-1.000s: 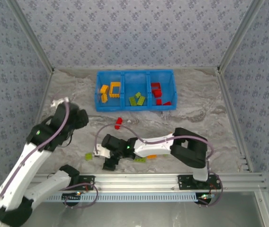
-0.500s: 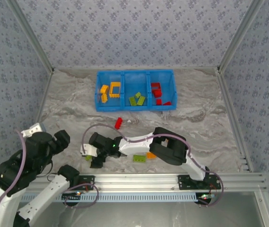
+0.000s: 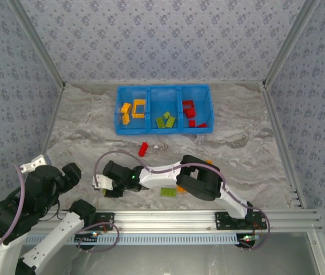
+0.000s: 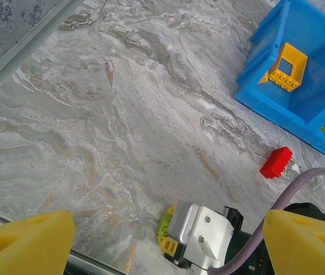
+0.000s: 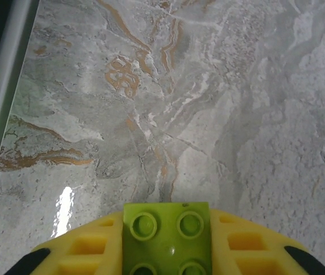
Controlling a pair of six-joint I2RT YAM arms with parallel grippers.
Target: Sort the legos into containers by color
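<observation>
In the right wrist view a lime green lego (image 5: 166,238) sits squeezed between my right gripper's (image 5: 166,246) yellow fingers (image 5: 82,252), low over the marble. From above, my right gripper (image 3: 102,184) is stretched to the near left. My left gripper (image 3: 71,172) hovers open at the near left; its wrist view looks down on the right gripper (image 4: 202,235) and the same green lego (image 4: 165,223). A red lego (image 3: 143,149) lies in front of the blue containers (image 3: 150,130). Another green lego (image 3: 170,192) and an orange one (image 3: 182,188) lie beside the right arm.
The bin's compartments hold orange-yellow pieces on the left (image 3: 133,109), green in the middle (image 3: 165,120) and red on the right (image 3: 190,112). An aluminium rail (image 3: 168,217) runs along the near edge. Patterned walls enclose the table.
My right gripper has slid left along the near table and closed on the green lego. My left arm has swung back from mid-left to the near left corner.
</observation>
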